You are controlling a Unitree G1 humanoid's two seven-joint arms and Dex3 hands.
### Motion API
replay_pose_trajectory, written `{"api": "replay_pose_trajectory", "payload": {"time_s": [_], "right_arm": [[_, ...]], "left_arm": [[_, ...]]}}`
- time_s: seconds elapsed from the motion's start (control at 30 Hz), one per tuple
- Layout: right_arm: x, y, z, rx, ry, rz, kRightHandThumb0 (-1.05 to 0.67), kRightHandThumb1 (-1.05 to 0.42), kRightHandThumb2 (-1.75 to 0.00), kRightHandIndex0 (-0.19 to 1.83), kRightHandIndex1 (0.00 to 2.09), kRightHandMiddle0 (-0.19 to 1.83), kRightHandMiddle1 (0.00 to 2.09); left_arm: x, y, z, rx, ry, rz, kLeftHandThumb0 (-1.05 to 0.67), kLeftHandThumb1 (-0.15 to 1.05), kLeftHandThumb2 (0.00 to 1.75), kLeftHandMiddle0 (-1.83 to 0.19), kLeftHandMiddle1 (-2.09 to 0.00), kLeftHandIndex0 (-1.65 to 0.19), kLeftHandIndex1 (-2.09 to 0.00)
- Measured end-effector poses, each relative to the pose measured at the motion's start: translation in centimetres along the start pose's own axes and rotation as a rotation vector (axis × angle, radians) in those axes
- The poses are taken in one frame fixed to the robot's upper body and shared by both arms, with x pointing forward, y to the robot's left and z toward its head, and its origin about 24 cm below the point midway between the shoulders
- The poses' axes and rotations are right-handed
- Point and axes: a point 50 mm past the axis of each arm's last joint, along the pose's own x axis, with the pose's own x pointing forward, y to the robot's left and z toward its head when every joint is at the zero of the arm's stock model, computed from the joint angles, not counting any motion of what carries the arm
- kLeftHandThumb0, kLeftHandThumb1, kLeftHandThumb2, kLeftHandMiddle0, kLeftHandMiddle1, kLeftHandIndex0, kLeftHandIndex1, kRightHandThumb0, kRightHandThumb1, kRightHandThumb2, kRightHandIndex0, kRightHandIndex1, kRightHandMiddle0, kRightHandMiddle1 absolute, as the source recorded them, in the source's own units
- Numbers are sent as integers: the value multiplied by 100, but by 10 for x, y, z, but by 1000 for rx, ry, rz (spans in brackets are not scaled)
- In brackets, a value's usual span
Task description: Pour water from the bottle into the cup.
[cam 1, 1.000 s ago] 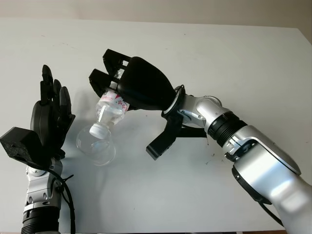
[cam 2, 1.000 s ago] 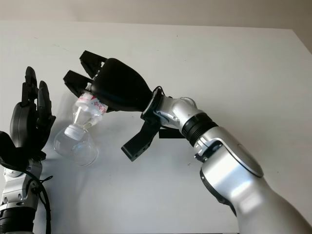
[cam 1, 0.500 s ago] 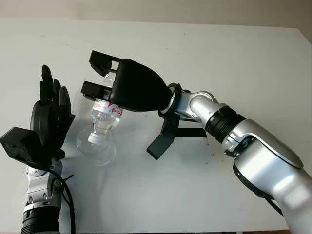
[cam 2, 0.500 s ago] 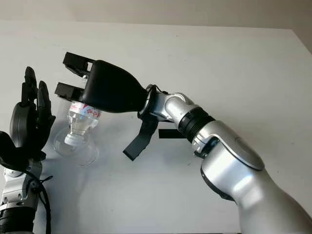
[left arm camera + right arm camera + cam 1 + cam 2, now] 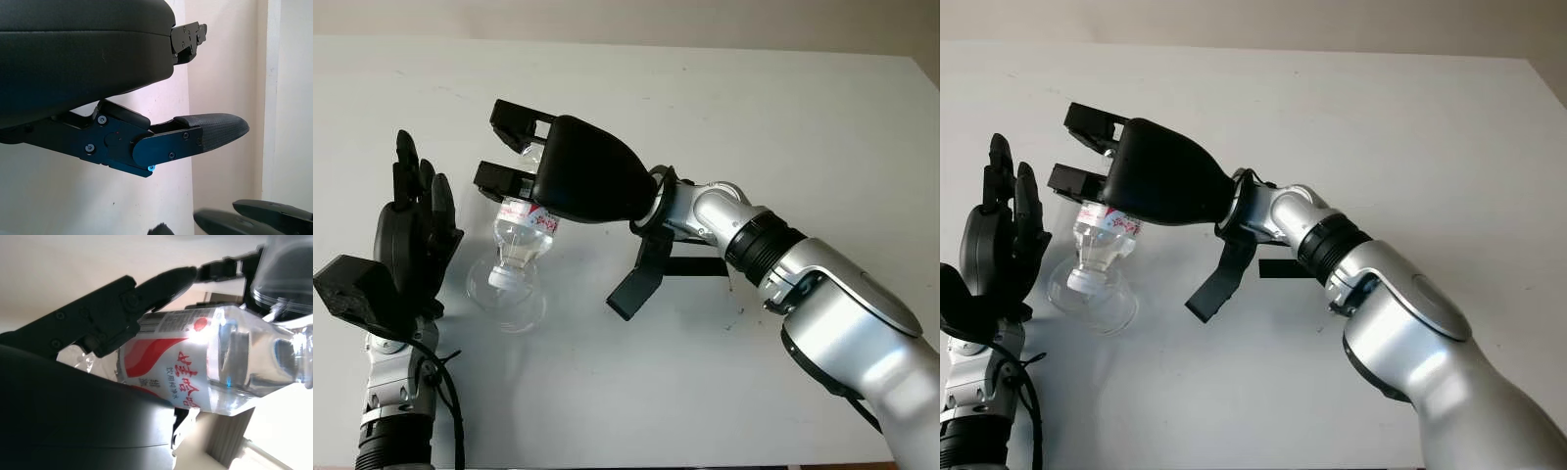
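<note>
One bottle (image 5: 523,235), one cup (image 5: 505,294), one table (image 5: 803,127).

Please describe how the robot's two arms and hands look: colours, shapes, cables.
Both hands are black: the right hand has a smooth rounded shell and blocky fingers; the left hand has slim segmented fingers. The right arm is glossy silver with black ribbed joints. Black cables run along the left forearm.

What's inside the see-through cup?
The neck and white cap end of the bottle, tipped mouth-down by the right hand, is above the cup, not in it. Whether water sits in the cup cannot be told.
</note>
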Motion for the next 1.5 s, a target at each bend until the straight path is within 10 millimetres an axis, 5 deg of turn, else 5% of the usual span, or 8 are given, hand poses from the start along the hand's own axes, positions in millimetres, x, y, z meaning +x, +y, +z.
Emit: {"api": "replay_pose_trajectory", "payload": {"time_s": [0.1, 0.47, 0.8, 1.07, 1.5], "right_arm": [[1, -7, -13, 217, 174, -15, -39, -105, -20, 121, 209, 107, 209], [-39, -9, -59, 883, 665, -38, -36, -105, -39, 99, 209, 69, 209], [-90, 1, -66, 1458, 932, -143, -39, -105, -46, 128, 209, 91, 209], [-122, -8, -52, 1671, 1022, -180, -38, -105, -50, 132, 209, 100, 209], [-152, -23, -25, 1537, 1122, -99, -38, -105, -48, 128, 209, 92, 209]], "left_arm": [[0, 0, 0, 0, 0, 0, -80, 105, 62, 19, 0, 19, 0], [0, 2, 0, 0, -1, 4, -80, 105, 62, 19, 0, 19, 0], [-2, 5, 0, 4, 1, 0, -79, 105, 64, 19, 0, 19, 0], [-4, 6, 0, 0, -7, -9, -78, 105, 64, 19, 0, 19, 0], [-7, 8, -2, 1, 1, 1, -79, 105, 63, 19, 0, 19, 0]]}}
